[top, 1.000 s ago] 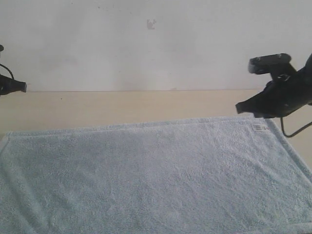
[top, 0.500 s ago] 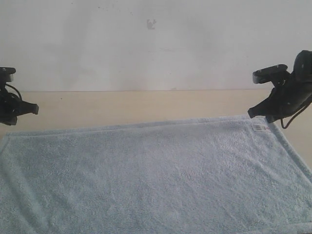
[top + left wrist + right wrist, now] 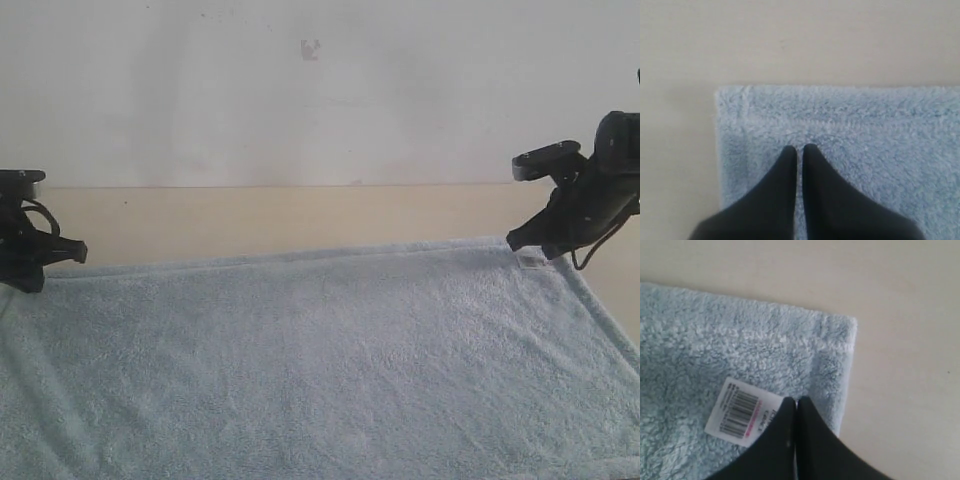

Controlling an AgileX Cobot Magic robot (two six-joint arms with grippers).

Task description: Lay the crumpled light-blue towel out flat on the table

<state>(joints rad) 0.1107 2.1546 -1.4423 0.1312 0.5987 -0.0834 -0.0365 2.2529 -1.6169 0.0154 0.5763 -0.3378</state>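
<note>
The light-blue towel [image 3: 320,360] lies spread out over the table [image 3: 300,215], its near part running out of the exterior view. My left gripper [image 3: 80,252] is shut, with its tips low over the towel's far left corner [image 3: 740,110]. In the left wrist view the gripper [image 3: 800,147] shows only a thin slit between its fingers. My right gripper [image 3: 512,240] is shut over the far right corner, beside the white barcode tag [image 3: 530,260]. In the right wrist view the tips [image 3: 796,400] overlap the tag [image 3: 740,412] on the towel [image 3: 715,340]. No cloth shows pinched in either gripper.
A strip of bare beige table [image 3: 790,40] runs beyond the towel's far edge to a pale wall [image 3: 300,100]. Bare table [image 3: 905,390] also shows past the towel's right corner.
The left gripper has come in from the left edge and down to the towel's far left corner. The right gripper has tilted and sunk onto the far right corner.
</note>
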